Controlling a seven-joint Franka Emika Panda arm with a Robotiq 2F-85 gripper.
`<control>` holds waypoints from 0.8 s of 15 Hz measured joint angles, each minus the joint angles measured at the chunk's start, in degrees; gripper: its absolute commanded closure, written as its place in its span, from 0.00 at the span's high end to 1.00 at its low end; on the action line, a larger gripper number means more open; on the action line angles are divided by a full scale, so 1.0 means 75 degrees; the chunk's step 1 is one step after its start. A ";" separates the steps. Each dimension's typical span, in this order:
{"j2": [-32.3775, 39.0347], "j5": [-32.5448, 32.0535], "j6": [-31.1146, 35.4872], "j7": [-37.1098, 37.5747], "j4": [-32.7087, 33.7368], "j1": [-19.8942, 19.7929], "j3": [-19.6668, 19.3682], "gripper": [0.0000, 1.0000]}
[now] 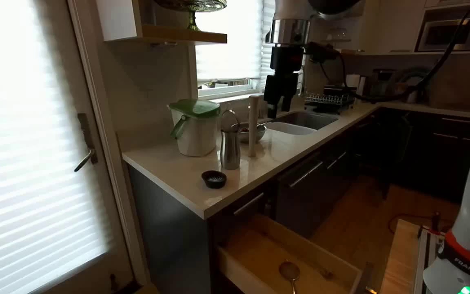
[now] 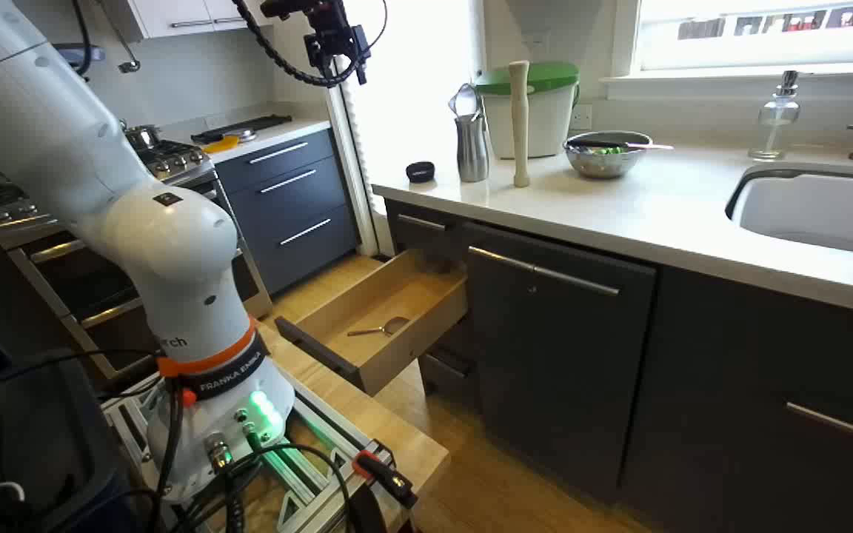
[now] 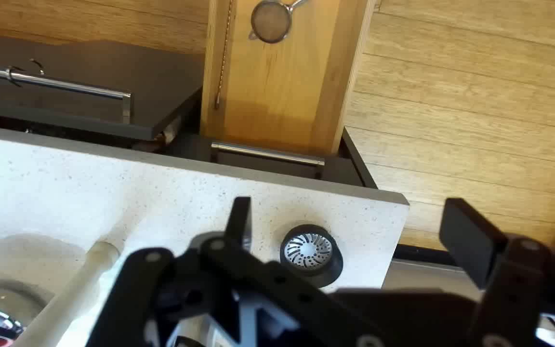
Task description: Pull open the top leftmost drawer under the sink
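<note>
The top leftmost drawer [image 1: 248, 205] is shut, just under the counter's corner. Its dark front and bar handle also show in an exterior view [image 2: 420, 226] and in the wrist view [image 3: 269, 155]. A deeper light-wood drawer below it stands pulled out. The sink [image 1: 318, 118] is farther along the counter; its rim shows in an exterior view too [image 2: 737, 194], with a white basin inside. My gripper [image 1: 280, 108] hangs high above the counter, pointing down. In the wrist view my gripper [image 3: 349, 206] is open and empty, its fingers well apart, away from the drawer handle.
The open wooden drawer [image 2: 397, 292] holds a strainer [image 2: 395, 326]. On the counter [image 2: 663, 203] stand a black cup [image 2: 420, 172], a metal vase-shaped jar [image 2: 473, 152], a wooden rolling pin [image 2: 520, 126], a green-lidded bin [image 1: 196, 130] and a metal bowl [image 2: 604, 161]. A dishwasher-like panel [image 2: 556, 333] adjoins the drawers.
</note>
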 measured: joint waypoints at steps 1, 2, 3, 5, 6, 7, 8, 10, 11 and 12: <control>0.0000 0.0000 0.0000 0.0000 0.0000 0.0000 0.0000 1.00; 0.0000 0.0000 0.0000 0.0000 0.0000 0.0000 0.0000 1.00; 0.0000 0.0000 0.0000 0.0000 0.0000 0.0000 0.0000 1.00; 0.0016 0.0000 0.0001 0.0189 -0.0001 -0.0015 -0.0021 1.00; 0.0060 0.0000 0.0001 0.0484 -0.0011 -0.0048 -0.0032 1.00; 0.0141 0.0025 0.0000 0.0802 -0.0041 -0.0072 -0.0042 1.00; 0.0252 0.0031 0.0000 0.1153 -0.0112 -0.0086 -0.0044 1.00; 0.0458 0.0005 0.0174 0.1969 -0.0402 -0.0095 -0.0023 1.00; 0.0525 -0.0040 0.0458 0.2402 -0.0644 -0.0100 -0.0018 1.00; 0.0564 -0.0101 0.0799 0.2808 -0.0927 -0.0116 -0.0013 1.00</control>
